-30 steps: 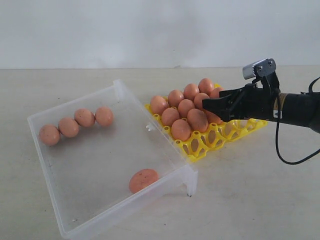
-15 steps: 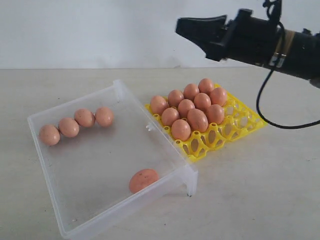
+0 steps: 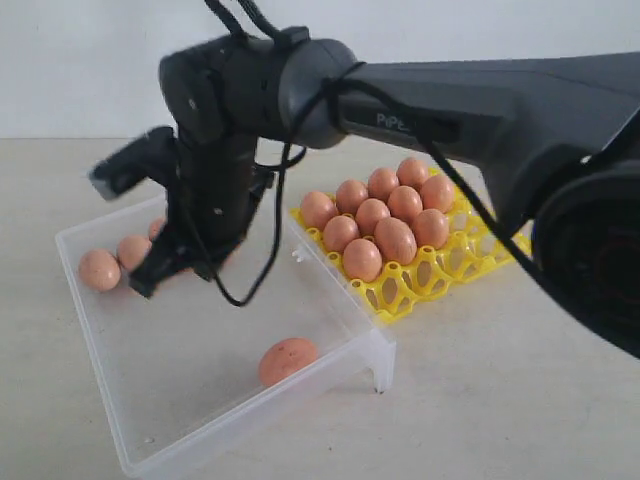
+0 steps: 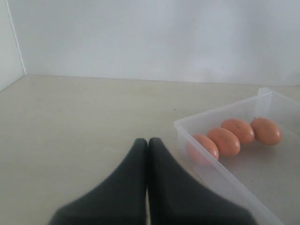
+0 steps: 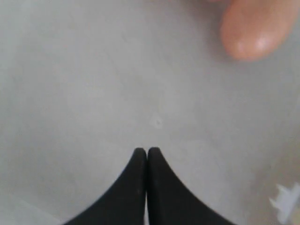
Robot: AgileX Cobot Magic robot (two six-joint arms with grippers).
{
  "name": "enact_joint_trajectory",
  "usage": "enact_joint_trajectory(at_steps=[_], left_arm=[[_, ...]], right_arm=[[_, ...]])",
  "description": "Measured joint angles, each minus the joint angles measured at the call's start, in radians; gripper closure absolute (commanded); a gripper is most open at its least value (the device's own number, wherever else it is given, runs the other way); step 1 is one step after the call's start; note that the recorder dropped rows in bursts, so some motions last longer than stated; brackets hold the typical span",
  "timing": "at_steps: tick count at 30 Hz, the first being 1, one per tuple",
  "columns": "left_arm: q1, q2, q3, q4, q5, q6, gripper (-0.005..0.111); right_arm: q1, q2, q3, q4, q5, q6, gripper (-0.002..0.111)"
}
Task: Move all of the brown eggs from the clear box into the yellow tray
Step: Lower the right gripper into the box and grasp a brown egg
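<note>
Five eggs (image 3: 288, 360) lie in the box (image 3: 200, 335); over it our right tool (image 3: 144, 286) hangs clenched, empty; beside it, our left tool (image 4: 147, 141) likewise.

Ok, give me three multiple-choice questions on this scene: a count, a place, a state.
1. How many eggs form the row in the clear box? A two. B four. C seven.
2. Where does the lone egg lie? A touching the row. B by the box wall nearest the exterior camera. C outside it.
3. The right gripper's jaws are: A shut, empty. B wide open. C shut on an egg.
B, left wrist view shows four; B, it sits inside that wall; A, tips meet, nothing between.
</note>
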Motion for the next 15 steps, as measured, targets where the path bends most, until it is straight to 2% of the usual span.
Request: enact_joint_trajectory(at_steps=[1,5,7,10,11,15], left_arm=[[0.000,0.000,0.000,0.000,0.000,0.000,0.111],[0.000,0.000,0.000,0.000,0.000,0.000,0.111],[0.000,0.000,0.000,0.000,0.000,0.000,0.111],[0.000,0.000,0.000,0.000,0.000,0.000,0.111],[0.000,0.000,0.000,0.000,0.000,0.000,0.111],[0.000,0.000,0.000,0.000,0.000,0.000,0.111]], right_arm=[[0.002,0.039,-0.136,0.040,0.005,0.025,0.109],[-0.056,0.163,-0.409,0.112,0.005,0.174,0.106],[-0.108,0.234,-0.495,0.154,0.051,0.200,0.091],[-0.145,0.271,-0.521,0.158,0.055,0.202,0.048],[-0.147,0.270,-0.524,0.159,0.035,0.202,0.043],[-0.147,0.273,-0.529,0.161,-0.005,0.217,0.046]])
